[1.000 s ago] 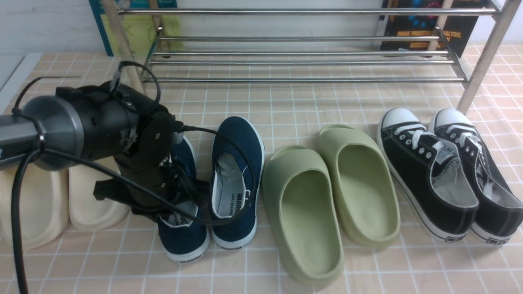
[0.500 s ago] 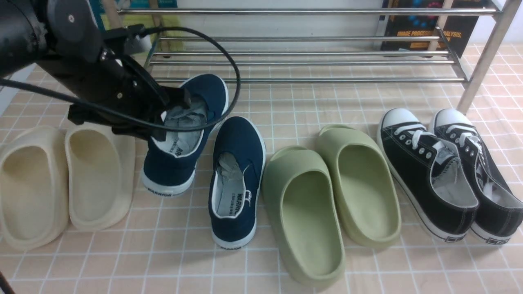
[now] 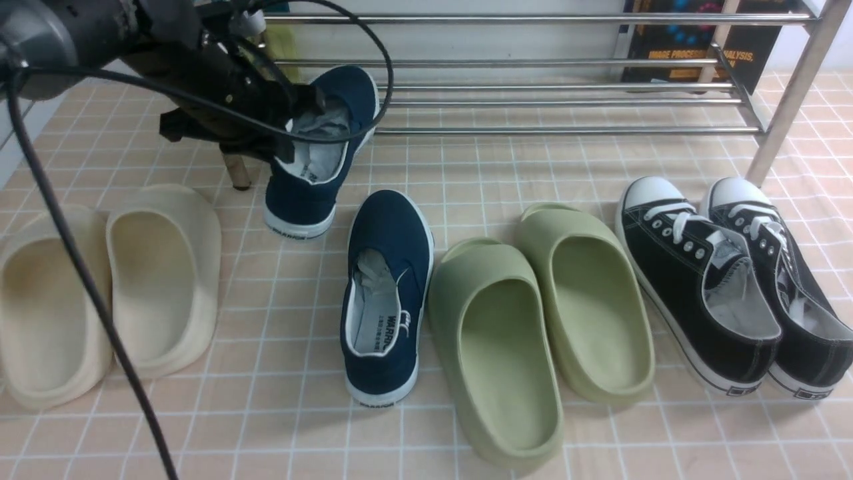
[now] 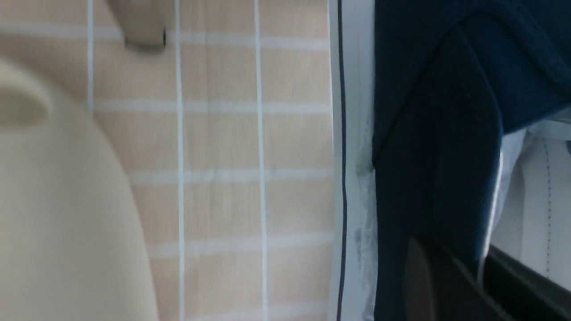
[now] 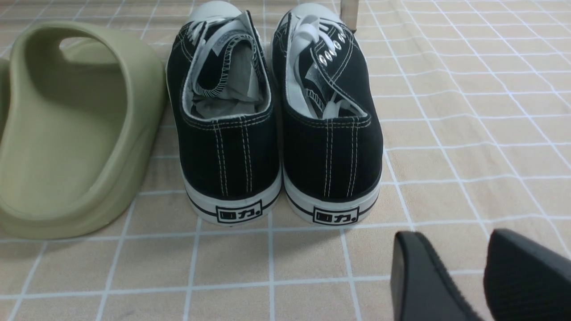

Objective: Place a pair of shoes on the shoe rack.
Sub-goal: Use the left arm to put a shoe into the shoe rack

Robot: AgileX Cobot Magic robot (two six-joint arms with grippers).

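Note:
My left gripper (image 3: 293, 127) is shut on the side wall of one navy-blue slip-on shoe (image 3: 300, 193) and holds it tilted, toe up against the left end of the shoe rack (image 3: 533, 102), heel hanging lower. In the left wrist view the gripper (image 4: 473, 263) pinches the navy wall of the shoe (image 4: 437, 133), one finger inside on the lining. The other navy shoe (image 3: 386, 293) lies on the tiled floor in front. My right gripper (image 5: 450, 254) is open and empty, low in front of the black sneakers; it does not show in the front view.
Cream slides (image 3: 106, 287) lie at the left, green slides (image 3: 540, 320) in the middle, black lace-up sneakers (image 3: 726, 280) at the right near a rack leg (image 3: 786, 107). Another rack leg (image 3: 236, 170) stands just left of the held shoe. Posters lean behind the rack.
My left gripper has lifted the navy shoe off the floor beside its mate and carried it up and forward to the rack's left end. The other shoes have not moved.

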